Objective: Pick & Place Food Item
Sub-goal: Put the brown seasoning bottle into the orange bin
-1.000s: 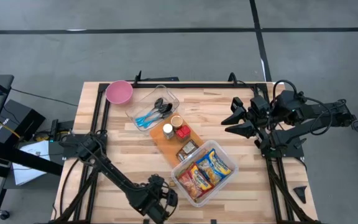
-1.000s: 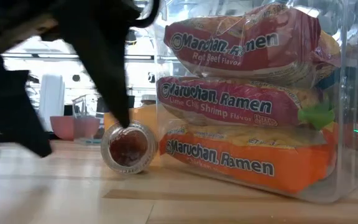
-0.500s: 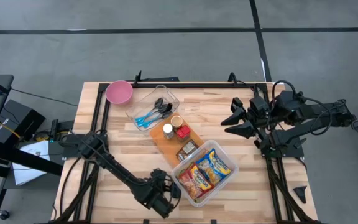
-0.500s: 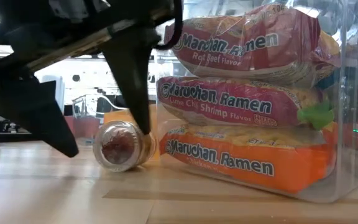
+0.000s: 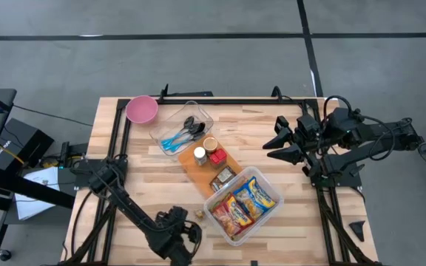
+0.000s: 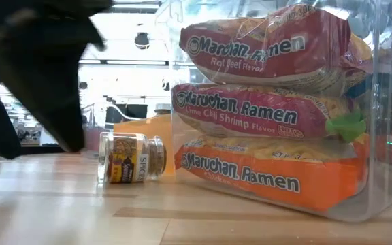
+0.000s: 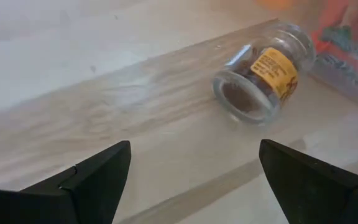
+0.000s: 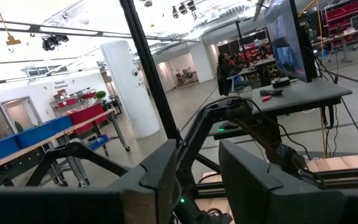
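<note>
Here, your left gripper (image 5: 174, 235) sits at the near edge of the table (image 5: 287, 185), fingers (image 7: 98, 177) spread wide with nothing between them. The spice jar (image 5: 197, 214) lies on its side just beyond those fingers, free of them, close beside the clear bin of ramen packets (image 5: 244, 204).

From above you get only a small speck for the jar, between the gripper and the bin's corner. The low view tells you more: the jar (image 6: 131, 158) rests sideways on the wood with its label facing you, just left of the bin (image 6: 359, 197), and the dark bulk of the left arm fills the upper left. Your left wrist view adds the jar's glass base (image 7: 261, 79) turned toward the camera and the yellow label on its flank, with bare wood between the two fingertips.

Your right gripper (image 5: 278, 142) hangs over the far right side of the table, well apart from the jar. Its wrist view looks out into the room, where its two fingers (image 8: 160, 180) stand partly apart with nothing between them.

The overhead view shows you the pink bowl (image 5: 141, 109), the utensil tray (image 5: 184, 127) and the cutting board (image 5: 211, 168).
</note>
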Controlling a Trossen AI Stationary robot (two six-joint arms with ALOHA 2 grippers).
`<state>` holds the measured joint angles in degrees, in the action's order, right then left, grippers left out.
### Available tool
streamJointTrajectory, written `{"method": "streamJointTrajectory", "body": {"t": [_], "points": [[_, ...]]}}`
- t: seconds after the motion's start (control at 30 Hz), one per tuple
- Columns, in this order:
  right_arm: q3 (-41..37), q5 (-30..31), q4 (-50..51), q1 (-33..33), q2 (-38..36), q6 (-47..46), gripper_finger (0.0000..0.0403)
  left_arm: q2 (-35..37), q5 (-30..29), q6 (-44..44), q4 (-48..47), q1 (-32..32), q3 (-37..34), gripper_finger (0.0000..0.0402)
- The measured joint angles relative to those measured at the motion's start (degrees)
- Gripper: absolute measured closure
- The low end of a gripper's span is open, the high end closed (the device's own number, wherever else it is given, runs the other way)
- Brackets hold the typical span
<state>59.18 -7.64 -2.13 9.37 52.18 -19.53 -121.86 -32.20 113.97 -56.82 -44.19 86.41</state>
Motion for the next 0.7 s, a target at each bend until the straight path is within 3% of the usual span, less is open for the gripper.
{"method": "streamJointTrajectory", "body": {"t": [0.23, 0.4, 0.57, 0.7], "points": [[0.00, 0.00, 0.20, 0.00, 0.00, 0.00, 0.0285, 0.17, -7.30, -15.42, -1.67, -2.74, 0.00, 0.0053], [0.00, 0.00, 1.07, 0.00, 0.00, 0.00, 0.0285, 2.52, -8.61, -27.13, -0.30, -2.23, 0.00, 0.0053], [0.00, 0.01, 1.81, 0.00, 0.01, 0.00, 0.0285, 3.51, -11.05, -33.11, 2.95, -0.90, 0.00, 0.0053], [-0.02, 0.02, 1.92, 0.00, 0.73, 0.00, 0.0285, 3.54, -10.55, -35.30, 11.68, 0.26, -3.51, 0.0053]]}}
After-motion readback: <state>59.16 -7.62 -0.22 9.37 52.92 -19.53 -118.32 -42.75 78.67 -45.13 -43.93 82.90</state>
